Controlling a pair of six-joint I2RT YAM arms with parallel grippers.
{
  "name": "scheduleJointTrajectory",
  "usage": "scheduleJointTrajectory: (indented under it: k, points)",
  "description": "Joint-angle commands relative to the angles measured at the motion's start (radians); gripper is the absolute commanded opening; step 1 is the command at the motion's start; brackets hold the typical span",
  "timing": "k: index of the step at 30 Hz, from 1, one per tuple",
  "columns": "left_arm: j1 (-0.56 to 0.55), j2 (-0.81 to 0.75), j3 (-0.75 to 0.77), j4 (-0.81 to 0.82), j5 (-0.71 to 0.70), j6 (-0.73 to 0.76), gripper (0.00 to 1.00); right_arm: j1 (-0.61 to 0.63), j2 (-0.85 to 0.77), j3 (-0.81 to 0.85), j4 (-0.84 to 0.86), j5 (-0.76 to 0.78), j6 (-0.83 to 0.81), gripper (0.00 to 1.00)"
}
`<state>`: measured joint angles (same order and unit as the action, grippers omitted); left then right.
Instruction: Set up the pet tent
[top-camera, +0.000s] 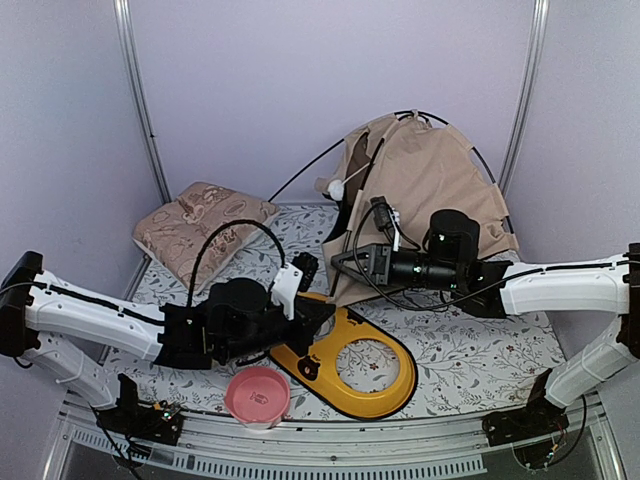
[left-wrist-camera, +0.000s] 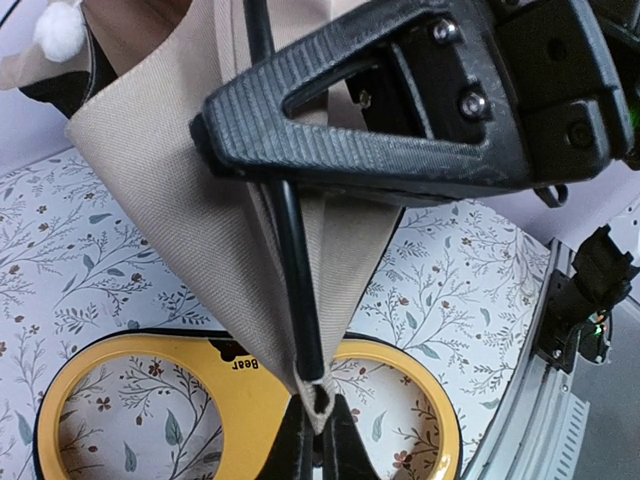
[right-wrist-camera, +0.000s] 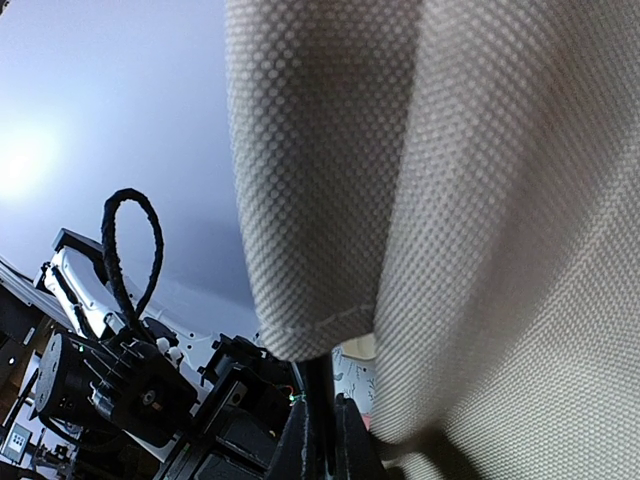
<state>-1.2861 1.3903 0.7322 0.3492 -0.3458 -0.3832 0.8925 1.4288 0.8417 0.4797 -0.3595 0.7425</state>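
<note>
Pet tent (top-camera: 440, 180): beige fabric, part raised. Its bulk stands just beyond the right claw (right-wrist-camera: 322, 445) and lies up and to the right of the left claw (left-wrist-camera: 318, 445).

Pole (left-wrist-camera: 295, 290): thin and black, lying along a fold of the fabric. Its long axis runs straight from the left claw's tips up to the right claw, so both claws sit on one line.

Sleeve corner (left-wrist-camera: 316, 395): the fabric pocket at the pole's lower end, pinched tight between the left claw's closed tips.

Right claw: clamped narrow on the pole, just below a sleeve hem.

We judge the left claw the nearer to the pole's end. The coming move turns on keeping its pull along the pole's axis while the right claw steadies. A sideways tug could bow the pole or slip the pocket.

Pom-pom (left-wrist-camera: 58, 30): white, hanging beyond the right claw.

Yellow ring board (left-wrist-camera: 130, 400): flat beneath the left claw.

Pillow (top-camera: 200, 228): well apart, left of both claws.
</note>
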Motion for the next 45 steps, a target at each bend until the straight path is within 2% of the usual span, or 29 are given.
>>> scheduleJointTrajectory:
  k: [1,21,32,45]
  points:
    - [-0.007,0.013,0.017,-0.082,0.056,0.021,0.0,-0.03,0.006,0.021,0.017,0.083,0.016,0.0]
    - [0.015,0.018,0.025,-0.089,0.076,0.031,0.0,-0.016,0.029,0.025,0.02,0.067,0.015,0.0]
    - [-0.018,0.035,-0.023,-0.067,0.082,0.033,0.0,-0.016,0.0,0.016,0.03,0.156,0.018,0.0]
    - [-0.047,0.05,-0.038,-0.063,0.067,0.023,0.0,-0.019,-0.007,0.031,0.03,0.189,0.012,0.0]
